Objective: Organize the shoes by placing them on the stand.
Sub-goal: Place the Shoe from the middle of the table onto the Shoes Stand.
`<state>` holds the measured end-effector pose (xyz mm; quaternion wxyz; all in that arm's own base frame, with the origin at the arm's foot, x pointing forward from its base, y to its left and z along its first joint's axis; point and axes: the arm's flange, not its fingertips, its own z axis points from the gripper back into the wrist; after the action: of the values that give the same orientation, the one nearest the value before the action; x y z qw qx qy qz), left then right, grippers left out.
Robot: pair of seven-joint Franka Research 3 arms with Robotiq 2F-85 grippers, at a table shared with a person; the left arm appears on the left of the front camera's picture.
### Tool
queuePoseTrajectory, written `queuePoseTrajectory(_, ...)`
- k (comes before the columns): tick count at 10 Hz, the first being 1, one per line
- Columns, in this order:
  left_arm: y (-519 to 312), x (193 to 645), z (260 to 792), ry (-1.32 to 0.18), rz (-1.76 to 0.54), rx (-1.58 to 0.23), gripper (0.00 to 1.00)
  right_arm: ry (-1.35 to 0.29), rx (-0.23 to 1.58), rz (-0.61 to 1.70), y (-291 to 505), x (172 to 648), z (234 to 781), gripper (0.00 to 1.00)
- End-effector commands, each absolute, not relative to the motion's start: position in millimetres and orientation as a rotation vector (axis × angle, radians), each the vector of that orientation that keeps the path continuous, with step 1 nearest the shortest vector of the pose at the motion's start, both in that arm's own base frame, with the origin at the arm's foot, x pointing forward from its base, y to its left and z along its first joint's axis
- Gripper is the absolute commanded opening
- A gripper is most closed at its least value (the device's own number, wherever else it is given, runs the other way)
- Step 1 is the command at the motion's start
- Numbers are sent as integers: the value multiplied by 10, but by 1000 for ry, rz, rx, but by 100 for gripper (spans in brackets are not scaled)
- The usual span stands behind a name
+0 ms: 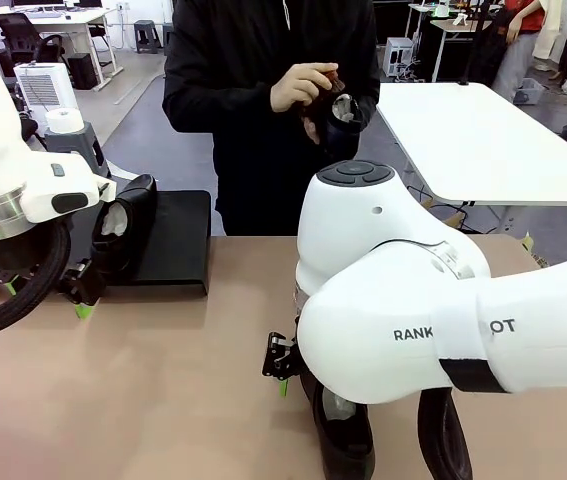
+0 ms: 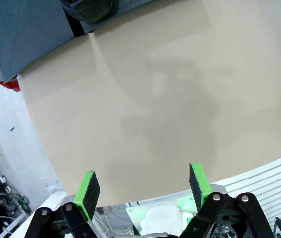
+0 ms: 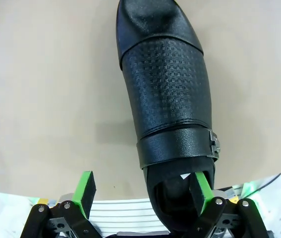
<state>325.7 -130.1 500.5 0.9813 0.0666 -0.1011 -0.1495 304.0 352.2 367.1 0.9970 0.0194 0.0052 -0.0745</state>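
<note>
A robotics lab — white worktable [image 1: 483,140], office chair [image 1: 18,35], two white robot arms [image 1: 413,300] at a table [image 1: 163,380].

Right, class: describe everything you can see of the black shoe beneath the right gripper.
The monk-strap shoe is black leather: smooth toe, grid-embossed vamp, a plain strap with a small metal buckle. It lies sole down on the tan table, toe away from the open right gripper, one green pad at its opening.

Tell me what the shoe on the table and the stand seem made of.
Shoe: black leather or look-alike, soft sheen on toe, embossed grid midway, metal buckle. Stand: matte black, no shine; plastic or painted board, unclear.
</note>
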Motion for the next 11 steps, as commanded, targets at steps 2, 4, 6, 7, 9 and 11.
queuePoseTrajectory(2, -1301, 3256, 4998, -213, -289, 118, 94, -9, 38, -164, 3545, 3067, 3657, 100)
queuePoseTrajectory(4, -1301, 3256, 4998, -213, -289, 118, 94, -9, 38, -164, 3545, 3067, 3657, 100)
queuePoseTrajectory(6, -1301, 3256, 4998, -213, -289, 118, 94, 10, 38, -148, 3523, 3042, 3665, 100)
queuePoseTrajectory(7, -1301, 3256, 4998, -213, -289, 118, 94, -30, 50, -113, 3411, 2872, 3915, 100)
queuePoseTrajectory(9, -1301, 3256, 4998, -213, -289, 118, 94, -143, 12, -147, 3165, 2703, 4410, 100)
queuePoseTrajectory(11, -1301, 3256, 4998, -213, -289, 118, 94, -171, 138, -175, 2721, 2798, 4732, 100)
